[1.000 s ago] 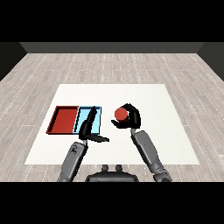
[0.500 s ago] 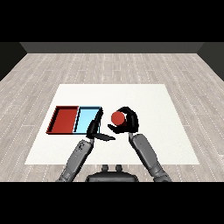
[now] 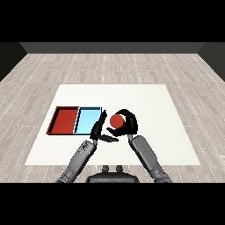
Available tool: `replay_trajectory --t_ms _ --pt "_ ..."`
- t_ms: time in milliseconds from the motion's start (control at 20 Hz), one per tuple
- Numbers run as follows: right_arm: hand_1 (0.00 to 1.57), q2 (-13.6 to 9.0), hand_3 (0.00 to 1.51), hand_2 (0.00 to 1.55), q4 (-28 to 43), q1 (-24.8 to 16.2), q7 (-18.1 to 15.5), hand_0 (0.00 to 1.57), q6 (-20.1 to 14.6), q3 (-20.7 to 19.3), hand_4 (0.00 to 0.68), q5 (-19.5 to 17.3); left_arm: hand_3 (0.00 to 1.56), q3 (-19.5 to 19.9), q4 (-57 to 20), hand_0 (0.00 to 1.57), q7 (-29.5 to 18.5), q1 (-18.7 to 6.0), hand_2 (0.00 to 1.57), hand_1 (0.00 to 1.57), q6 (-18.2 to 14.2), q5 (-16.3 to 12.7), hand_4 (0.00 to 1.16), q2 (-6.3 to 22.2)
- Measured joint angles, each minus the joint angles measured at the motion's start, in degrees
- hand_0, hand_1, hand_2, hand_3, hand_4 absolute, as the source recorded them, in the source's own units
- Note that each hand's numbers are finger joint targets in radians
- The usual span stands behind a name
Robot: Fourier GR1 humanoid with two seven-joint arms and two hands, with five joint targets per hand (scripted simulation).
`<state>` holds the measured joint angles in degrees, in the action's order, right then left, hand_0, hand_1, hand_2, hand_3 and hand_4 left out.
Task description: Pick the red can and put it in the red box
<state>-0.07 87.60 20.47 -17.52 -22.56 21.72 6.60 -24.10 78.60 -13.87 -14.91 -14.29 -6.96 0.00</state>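
White table [image 3: 154, 110]: right hand [image 3: 126, 124], fingers curled round small red cylindrical can [image 3: 116, 120], beside light blue tray [image 3: 88, 121]; left hand [image 3: 99, 130] straight-fingered. Risk: release over blue, short of shallow red tray [image 3: 65, 120].

Right hand [image 3: 127, 124] fingers curl round red can [image 3: 116, 120].

Left hand [image 3: 100, 128] between can [image 3: 116, 121], trays [image 3: 77, 120]

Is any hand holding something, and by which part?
The right hand holds the red can, fingers curled round its side. The left hand holds nothing.
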Motion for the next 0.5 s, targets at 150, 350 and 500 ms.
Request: replay_trajectory --t_ms 150,350,500 --pt "1.47 0.03 1.39 1.44 -2.45 1.27 -1.92 1.47 0.29 0.14 0.676 1.34 0.0 -0.28 -1.2 0.0 0.42 -1.78 0.0 0.0 -0.39 -1.64 0.0 0.0" --pt "1.44 0.04 1.4 1.43 -1.74 1.22 -2.24 1.44 -1.51 2.1 0.658 2.38 0.0 -2.52 -2.05 0.0 -1.2 -1.35 0.0 0.0 -1.24 -3.15 0.0 0.02" --pt "1.48 0.04 1.4 1.44 -2.62 2.26 -2.9 1.48 -1.07 2.03 0.644 4.51 0.0 -3.74 -3.03 0.0 -2.14 -2.15 0.0 0.0 -2.04 -4.42 0.0 0.08"
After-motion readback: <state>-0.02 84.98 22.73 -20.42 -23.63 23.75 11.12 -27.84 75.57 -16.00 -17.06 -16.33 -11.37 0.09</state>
